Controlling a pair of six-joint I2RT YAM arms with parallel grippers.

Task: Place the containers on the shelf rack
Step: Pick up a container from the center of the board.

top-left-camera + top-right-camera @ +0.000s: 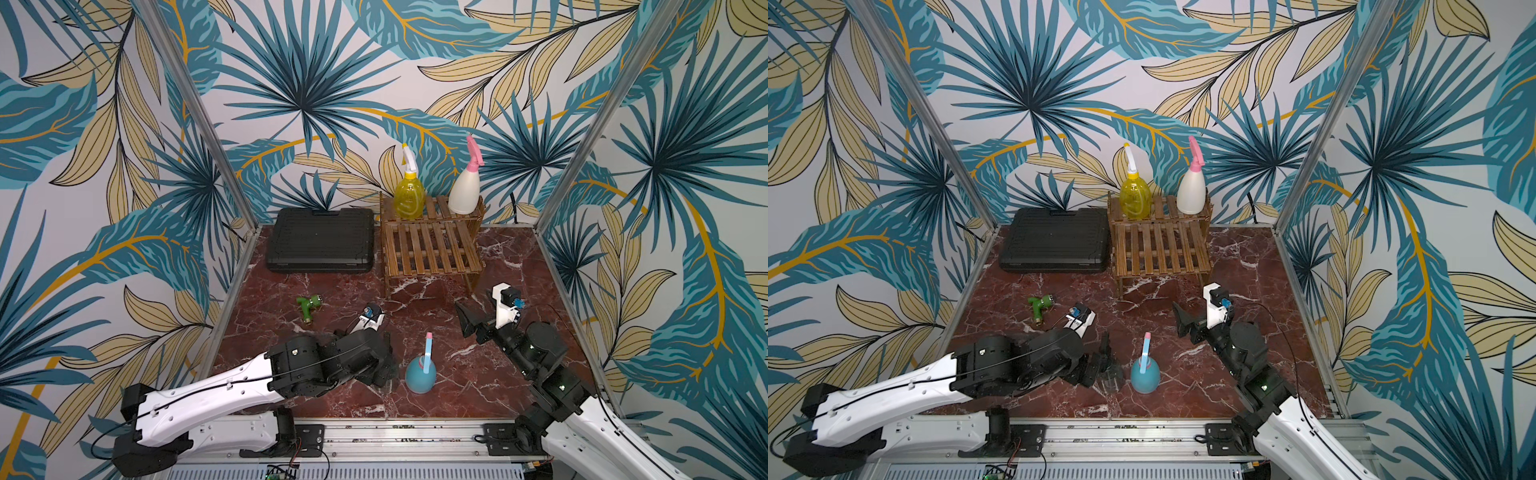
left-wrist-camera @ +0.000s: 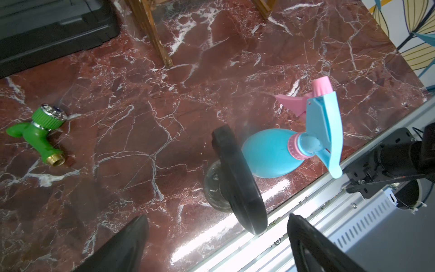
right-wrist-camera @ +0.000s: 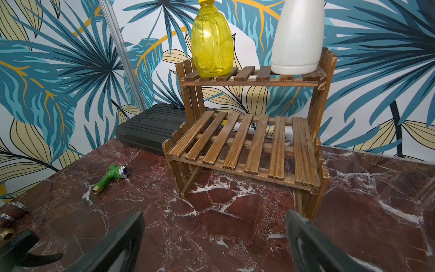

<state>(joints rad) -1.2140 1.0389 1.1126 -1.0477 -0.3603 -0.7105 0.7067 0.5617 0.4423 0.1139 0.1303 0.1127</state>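
- marble table (image 1: pixel 457 382): red-brown with white veins; everything sits on it.
- shelf rack (image 1: pixel 432 249): brown slatted wood, two steps, stair-shaped. Stands at the back edge of the table, right of centre. Long side runs left-right, steps drop toward the robot. Upper step holds two bottles.
- black case (image 1: pixel 320 239): flat, ribbed, lid shut, lying just left of the rack.
- left gripper (image 2: pixel 217 217): jaws spread wide, gripping nothing. Hovers at the smoky bottle near the front edge, with the bottle's black head just ahead of the jaws.
- right gripper (image 3: pixel 215 215): jaws wide apart, empty, above the front-right of the table, facing the rack's lower step.
- cream-white bottle (image 1: pixel 464 193): opaque, pink trigger, upright on the right end of the upper step. Contents can't tell.
- yellow bottle (image 1: pixel 409 195): translucent, white-yellow trigger, upright on the left end of the upper step. A thin tube shows inside; liquid can't tell.
- light blue bottle (image 1: pixel 420 374): opaque, pink-blue trigger, upright on the table near front centre, well apart from the rack. Long axis vertical, pink nozzle tip points toward the rack. Contents hidden.
- smoky clear bottle (image 1: pixel 1111 376): black trigger, upright just left of the blue one; contact unclear. Marble shows through its body.
- green tap fitting (image 1: pixel 308 307): lying left of centre, brass end toward the robot.
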